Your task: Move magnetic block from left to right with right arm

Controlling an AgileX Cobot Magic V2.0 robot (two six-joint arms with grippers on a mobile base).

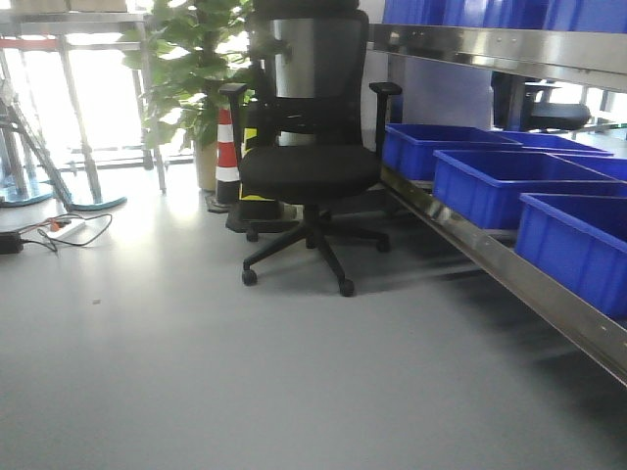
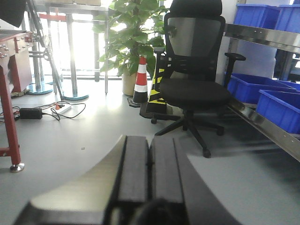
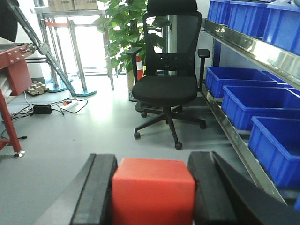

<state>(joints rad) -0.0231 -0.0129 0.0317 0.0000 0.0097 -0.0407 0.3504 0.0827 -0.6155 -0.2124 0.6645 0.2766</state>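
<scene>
The magnetic block (image 3: 153,190), a plain bright-red cube, fills the space between the two dark pads of my right gripper (image 3: 154,161), which is shut on it and held up facing the room. My left gripper (image 2: 150,143) is shut, its two pads pressed together with nothing between them, also pointing out over the floor. The front-facing view shows no gripper and no block.
A black office chair (image 1: 309,166) stands ahead on the grey floor. Blue bins (image 1: 490,181) sit on a steel rack along the right. A striped cone (image 1: 227,147) and a potted plant (image 1: 196,69) are behind the chair. A red-legged frame (image 3: 9,108) and cables (image 2: 47,110) lie left.
</scene>
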